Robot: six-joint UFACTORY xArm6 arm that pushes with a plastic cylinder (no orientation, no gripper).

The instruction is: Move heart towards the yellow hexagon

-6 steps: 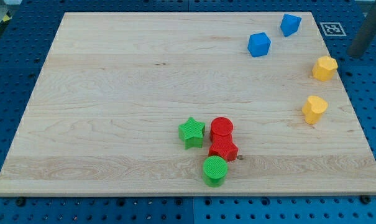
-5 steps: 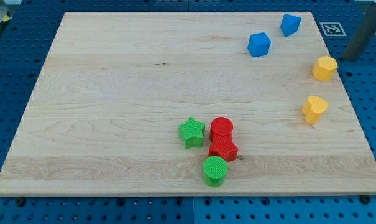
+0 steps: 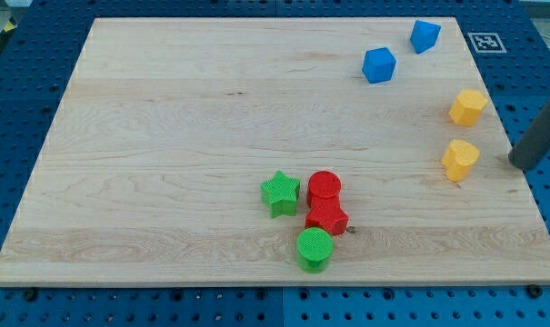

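The yellow heart point(image 3: 460, 159) lies near the board's right edge. The yellow hexagon point(image 3: 467, 107) lies just above it, a short gap apart. My tip point(image 3: 518, 164) is right of the heart, at about its height, near the board's right edge and not touching any block. The rod slants up to the view's right.
The wooden board point(image 3: 165, 136) also holds a blue cube point(image 3: 379, 64) and a second blue block point(image 3: 425, 35) at the top right. A green star point(image 3: 280, 193), a red cylinder point(image 3: 325, 188), another red block point(image 3: 326, 218) and a green cylinder point(image 3: 315, 248) cluster at the bottom centre.
My tip moved down the right side, from beside the hexagon to beside the heart. The yellow hexagon shifted slightly left and down. The heart has not moved.
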